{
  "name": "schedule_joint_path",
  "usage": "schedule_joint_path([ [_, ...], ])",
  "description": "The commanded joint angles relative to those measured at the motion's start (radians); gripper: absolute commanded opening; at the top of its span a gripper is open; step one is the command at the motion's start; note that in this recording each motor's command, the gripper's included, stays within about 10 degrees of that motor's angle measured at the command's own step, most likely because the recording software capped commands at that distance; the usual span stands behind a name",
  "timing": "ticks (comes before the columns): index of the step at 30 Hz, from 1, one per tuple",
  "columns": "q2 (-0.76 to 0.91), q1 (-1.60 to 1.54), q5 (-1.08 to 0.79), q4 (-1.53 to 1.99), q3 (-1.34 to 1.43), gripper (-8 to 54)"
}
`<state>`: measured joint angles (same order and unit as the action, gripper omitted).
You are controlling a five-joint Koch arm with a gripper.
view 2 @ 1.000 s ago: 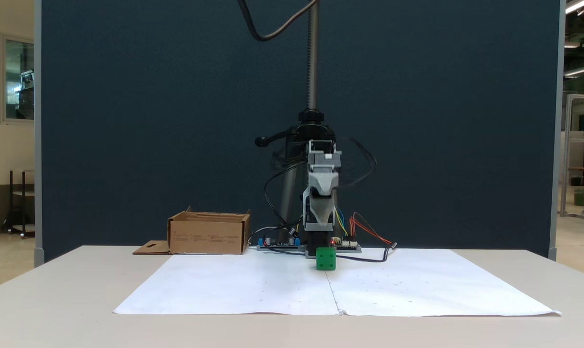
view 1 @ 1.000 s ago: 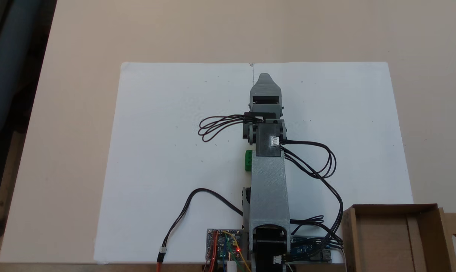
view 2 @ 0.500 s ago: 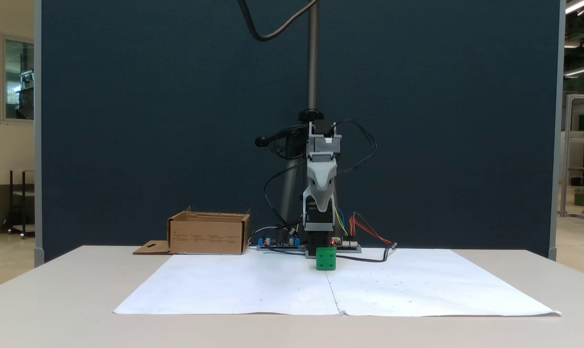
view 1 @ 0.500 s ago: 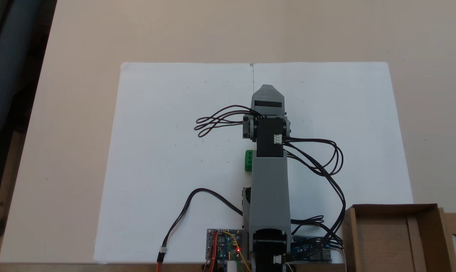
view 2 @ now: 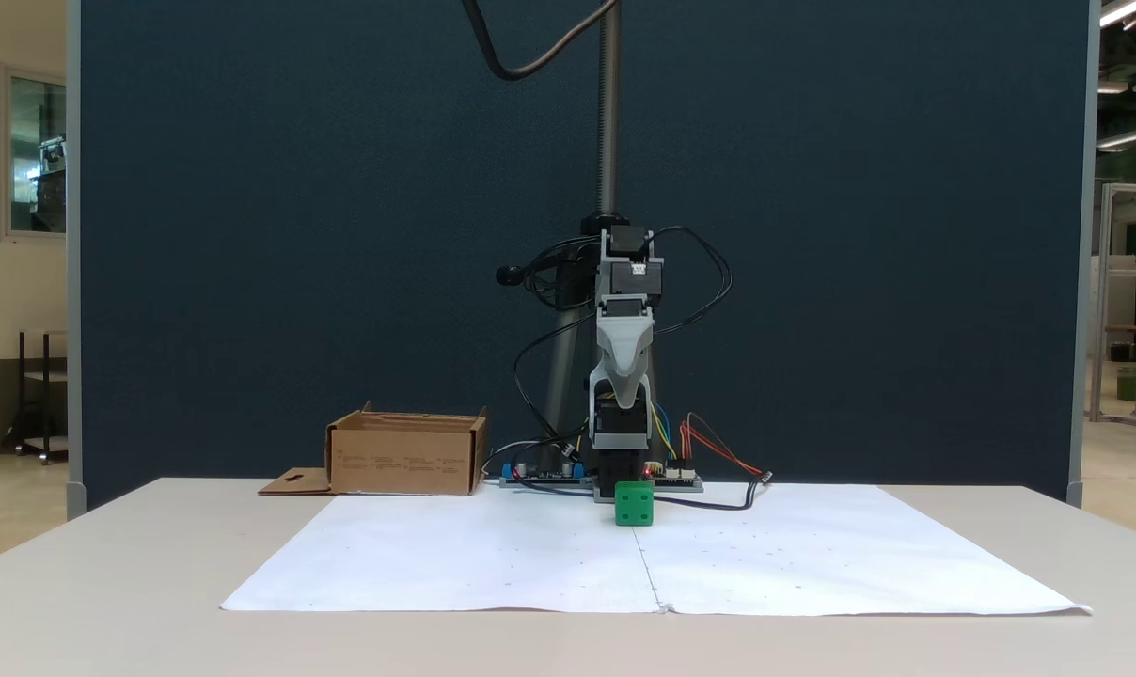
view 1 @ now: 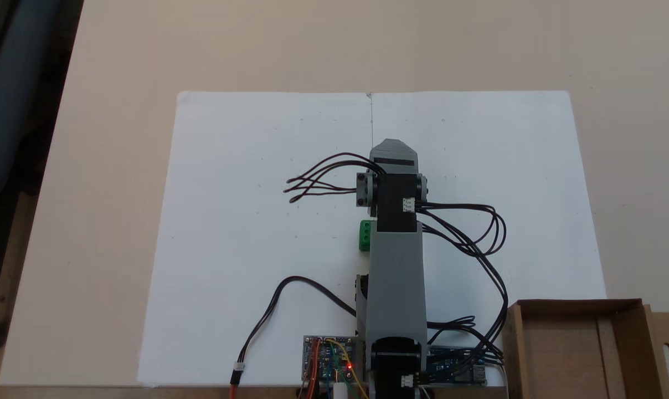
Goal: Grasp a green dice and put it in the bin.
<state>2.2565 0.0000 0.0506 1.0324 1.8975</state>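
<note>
Grey printed claw point(view 2: 627, 400) has pulled back toward the base and tipped nose-down over the last second; it now hangs well above the green dice point(view 2: 634, 503), slightly behind it. Jaws lie one behind the other, so I can't tell the opening. Dice sits untouched on the white paper point(view 1: 246, 221), half under the forearm from above. Cardboard bin point(view 1: 567, 343) is well apart from the dice. Looks like descent lining up, grasp not started.

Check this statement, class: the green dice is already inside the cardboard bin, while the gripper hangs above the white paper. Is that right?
Not quite. The green dice sits on the white paper, apart from the bin, as both fixed views show. The gripper does hang above the paper.
</note>
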Motion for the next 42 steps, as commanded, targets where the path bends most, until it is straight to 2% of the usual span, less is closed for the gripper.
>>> schedule_joint_path([
  [1, 0.067, 0.002, 0.066, 0.072, -0.034, 43.2],
  [6, 0.094, -0.002, 0.066, 0.160, 0.000, 43.3],
  [28, 0.112, -0.091, 0.074, 0.155, 0.236, 46.1],
  [42, 0.100, -0.126, 0.101, 0.000, 0.339, 44.7],
])
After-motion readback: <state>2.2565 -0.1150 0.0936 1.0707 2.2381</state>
